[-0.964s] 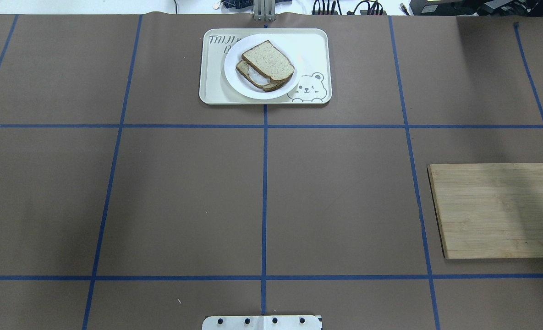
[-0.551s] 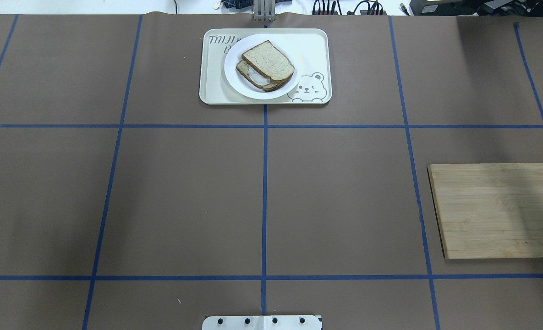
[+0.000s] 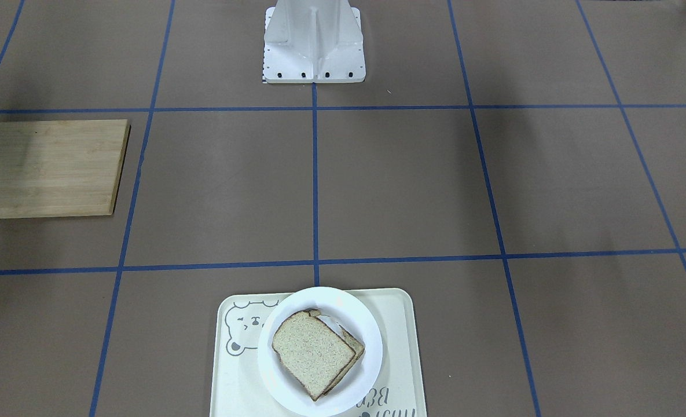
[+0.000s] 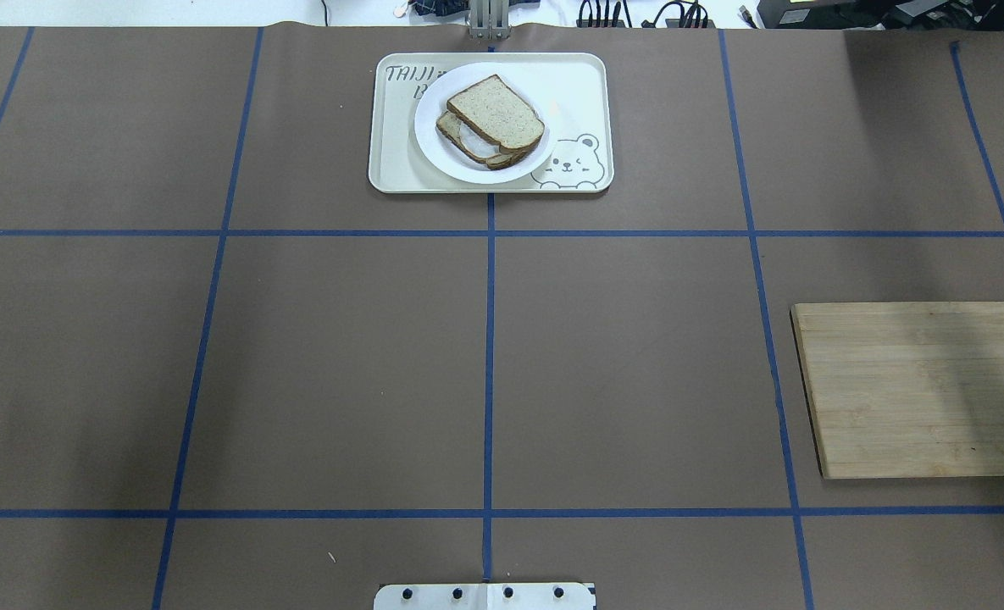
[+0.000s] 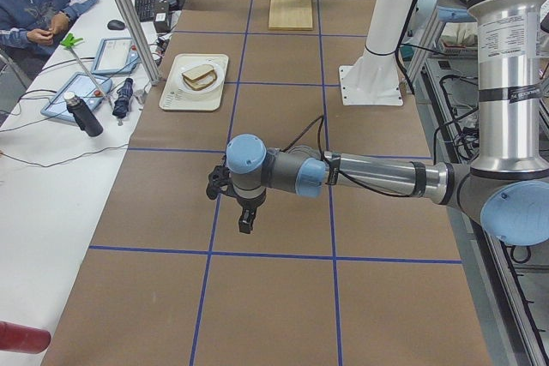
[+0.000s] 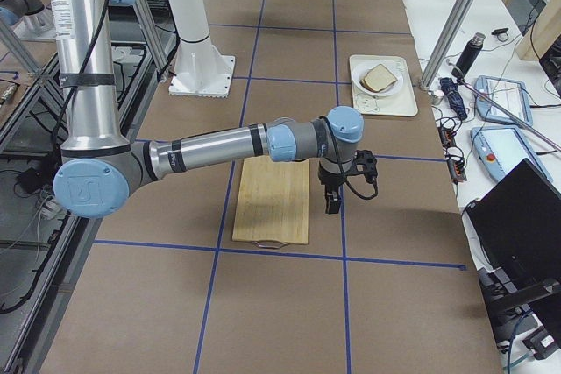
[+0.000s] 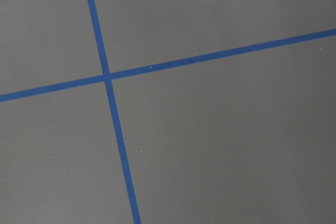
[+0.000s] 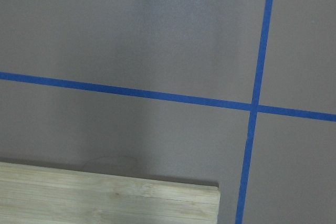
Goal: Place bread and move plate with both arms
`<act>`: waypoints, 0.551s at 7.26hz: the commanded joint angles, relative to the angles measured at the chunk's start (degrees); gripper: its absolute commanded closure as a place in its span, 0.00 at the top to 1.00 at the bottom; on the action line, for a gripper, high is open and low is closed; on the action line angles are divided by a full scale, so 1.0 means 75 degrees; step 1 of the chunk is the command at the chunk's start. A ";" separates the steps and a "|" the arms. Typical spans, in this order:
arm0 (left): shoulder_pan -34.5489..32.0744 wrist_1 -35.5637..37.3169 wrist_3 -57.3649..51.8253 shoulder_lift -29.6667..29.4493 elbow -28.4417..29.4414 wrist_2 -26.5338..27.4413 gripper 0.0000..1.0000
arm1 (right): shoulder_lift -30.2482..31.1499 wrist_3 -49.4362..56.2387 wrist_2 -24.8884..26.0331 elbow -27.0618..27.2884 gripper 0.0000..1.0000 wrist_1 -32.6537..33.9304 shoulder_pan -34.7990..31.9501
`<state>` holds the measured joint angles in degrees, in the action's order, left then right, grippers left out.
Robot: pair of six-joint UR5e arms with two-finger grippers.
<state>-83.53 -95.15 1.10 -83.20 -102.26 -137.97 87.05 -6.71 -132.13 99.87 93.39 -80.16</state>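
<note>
The bread [image 4: 495, 112] is a plain speckled slice lying on top of another slice with white showing under it, on the white plate [image 4: 427, 110]. The plate sits on a cream bear tray [image 4: 582, 85] at the table's far middle. The bread [image 3: 311, 353] and plate [image 3: 331, 298] also show in the front view. My left gripper [image 5: 246, 216] hangs over bare table far to the left, seen only from the side. My right gripper [image 6: 333, 203] hangs by the board's edge. I cannot tell whether either is open or shut. Neither is near the plate.
A bamboo cutting board [image 4: 921, 390] lies at the right side of the table. The robot's white base [image 3: 314, 40] stands at the near middle edge. Blue tape lines grid the brown table cover. An operator [image 5: 39, 6] sits beyond the far edge, with bottles and tablets there.
</note>
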 commanded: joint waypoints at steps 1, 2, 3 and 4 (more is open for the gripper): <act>0.0017 -0.0004 -0.0006 -0.0097 -0.0053 0.0067 0.98 | -0.0005 0.0004 -0.0008 0.0020 1.00 -0.0007 0.0000; 0.0005 -0.0016 0.0005 -0.0086 -0.0077 0.0172 0.98 | -0.0005 0.0004 -0.0008 0.0032 1.00 -0.0007 0.0000; 0.0005 -0.0016 0.0005 -0.0051 -0.0112 0.0173 0.98 | -0.0005 0.0004 -0.0008 0.0032 1.00 -0.0007 0.0000; 0.0005 -0.0016 0.0005 -0.0051 -0.0112 0.0162 0.98 | -0.0005 0.0004 -0.0008 0.0032 1.00 -0.0007 0.0000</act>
<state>-83.48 -95.26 1.13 -83.66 -102.97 -136.81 87.02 -6.68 -132.18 100.08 93.34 -80.16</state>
